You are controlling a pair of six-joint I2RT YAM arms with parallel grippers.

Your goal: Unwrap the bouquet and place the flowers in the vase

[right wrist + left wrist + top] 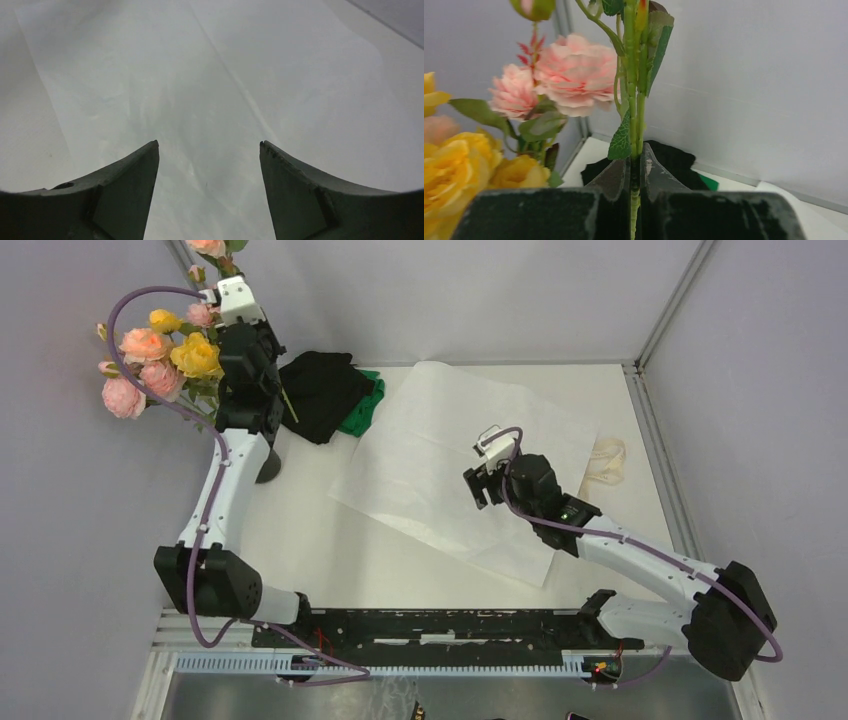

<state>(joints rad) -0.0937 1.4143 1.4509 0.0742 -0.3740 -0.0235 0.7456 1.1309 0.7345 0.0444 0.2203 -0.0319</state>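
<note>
- Left gripper [635, 162]: jaws pressed together on thin green stems [634, 100], holding the flowers [165, 355] raised at the far left of the table [300, 550].
- White paper sheet [440, 440]: lay flat mid-table; the right gripper [207, 150] hovered above it, jaws spread and empty.
- Flowers: judged light, with bendable stems and crushable heads; best gripped low on the stems.
- Vase [270, 468]: dark form just beside the left arm [225, 480], mostly hidden.

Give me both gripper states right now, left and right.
Left gripper: shut on a green rose stem.
Right gripper: open, holding nothing, over the white paper sheet.
</note>
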